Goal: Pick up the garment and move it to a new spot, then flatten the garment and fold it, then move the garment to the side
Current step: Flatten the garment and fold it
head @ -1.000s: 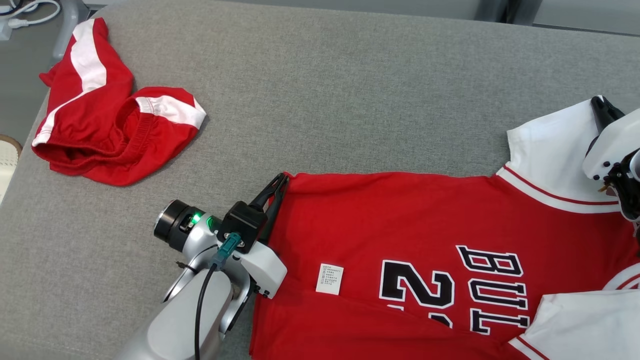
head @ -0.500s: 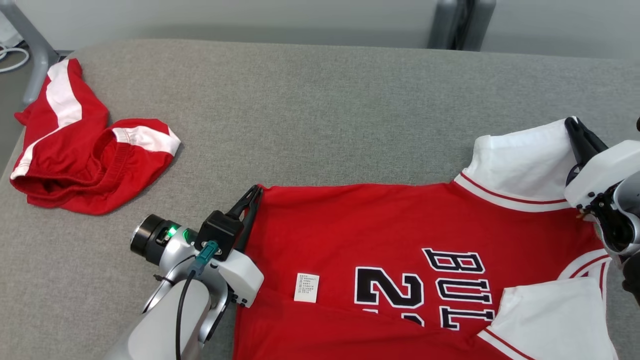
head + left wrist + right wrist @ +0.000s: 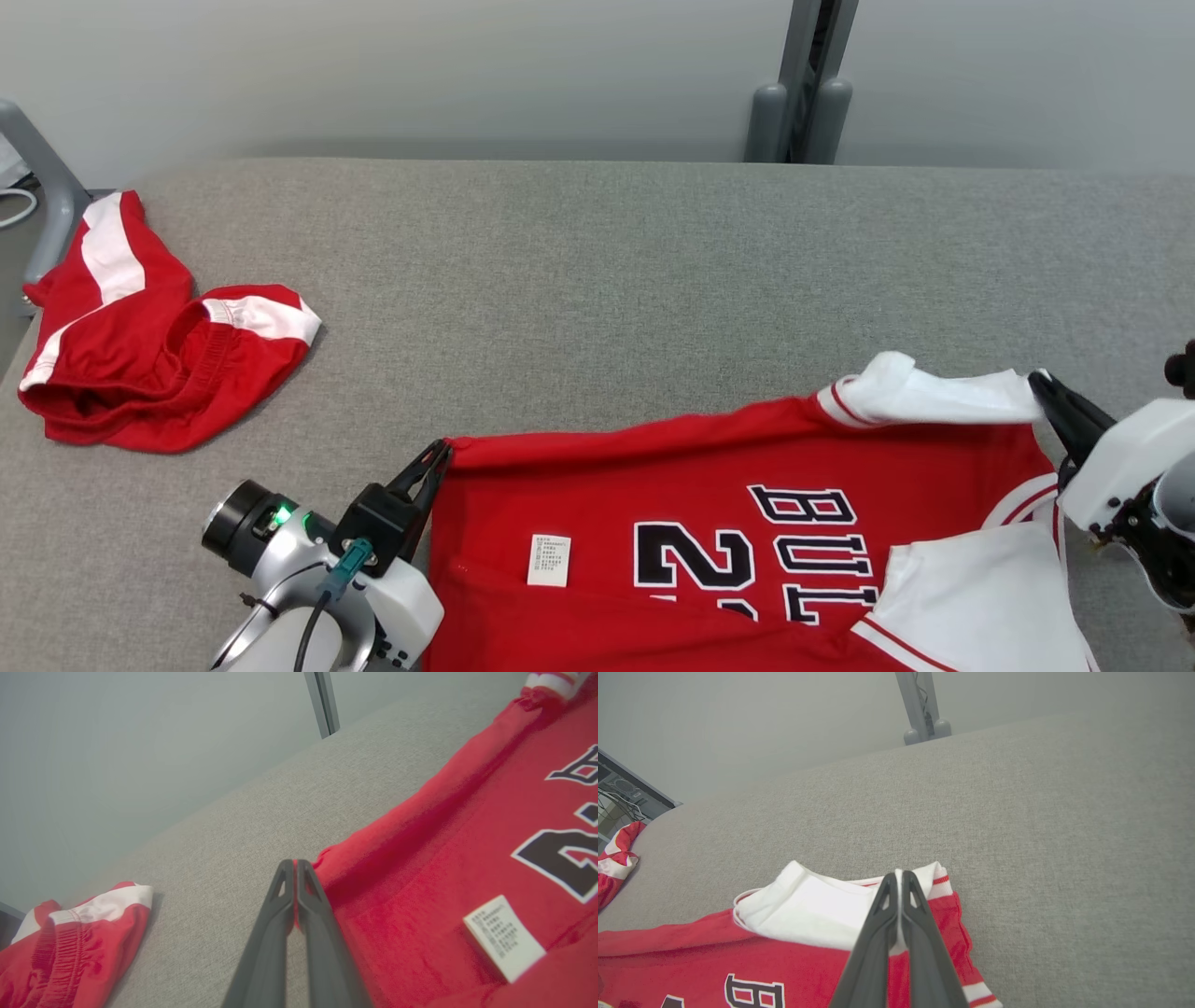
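The garment (image 3: 709, 485) is a red jersey with white sleeves and black lettering, lying flat at the near side of the grey table (image 3: 597, 280). My left gripper (image 3: 439, 455) is shut on the jersey's far hem corner (image 3: 322, 858), red cloth pinched between the fingertips. My right gripper (image 3: 1038, 381) is shut on the white sleeve (image 3: 817, 910) at the far shoulder, and the sleeve folds back over the red body. A white care label (image 3: 549, 560) lies on the red cloth near the hem.
Crumpled red shorts with white stripes (image 3: 140, 345) lie at the table's far left corner. A grey post (image 3: 803, 84) stands behind the table against a pale wall. Bare grey table stretches beyond the jersey.
Both grippers have pulled the jersey's far edge toward me; the far sleeve now folds over the body. The camera has tilted up, showing the wall and post.
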Robot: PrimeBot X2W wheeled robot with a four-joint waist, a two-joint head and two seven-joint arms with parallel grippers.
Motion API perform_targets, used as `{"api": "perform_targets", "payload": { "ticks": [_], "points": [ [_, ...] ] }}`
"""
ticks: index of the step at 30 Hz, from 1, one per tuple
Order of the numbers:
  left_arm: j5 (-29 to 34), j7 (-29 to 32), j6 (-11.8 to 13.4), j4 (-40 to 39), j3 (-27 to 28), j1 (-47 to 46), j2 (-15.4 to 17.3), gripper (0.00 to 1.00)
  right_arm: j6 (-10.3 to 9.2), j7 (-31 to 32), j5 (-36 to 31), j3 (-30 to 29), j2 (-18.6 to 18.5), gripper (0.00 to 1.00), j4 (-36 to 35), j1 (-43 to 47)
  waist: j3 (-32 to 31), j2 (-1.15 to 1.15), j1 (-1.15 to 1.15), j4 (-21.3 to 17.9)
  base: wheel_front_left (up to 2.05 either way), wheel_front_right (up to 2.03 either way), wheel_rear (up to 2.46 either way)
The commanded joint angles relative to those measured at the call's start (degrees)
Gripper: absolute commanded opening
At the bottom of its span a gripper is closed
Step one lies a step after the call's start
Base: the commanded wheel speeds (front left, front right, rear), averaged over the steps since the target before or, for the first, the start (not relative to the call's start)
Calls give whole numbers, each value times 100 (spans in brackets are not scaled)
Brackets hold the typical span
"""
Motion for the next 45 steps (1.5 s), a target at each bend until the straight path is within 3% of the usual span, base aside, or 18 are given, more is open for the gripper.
{"api": "perform_targets", "payload": {
  "ticks": [1,11,23,38,45],
  "points": [
    [41,7,2,-44,-8,49,50,0,1,61,67,-34,-68,0,-73,103,-65,0,0,-32,0,0,0],
    [179,274,-1,-574,-264,389,410,0,1,970,372,-427,-404,0,-920,1011,-217,0,0,-48,0,0,0],
    [189,650,-50,-1213,-440,660,757,0,1,2205,132,-1192,-312,0,-1594,1613,-234,0,0,-17,0,0,0],
    [54,1106,-221,-1596,-593,757,1048,0,1,3972,-567,-2572,383,0,-2545,2243,-234,0,0,13,0,0,0],
    [69,1072,-144,-1577,-631,734,1019,0,1,4452,-964,-3040,790,0,-2973,2418,-184,0,0,16,0,0,0]
  ]
}}
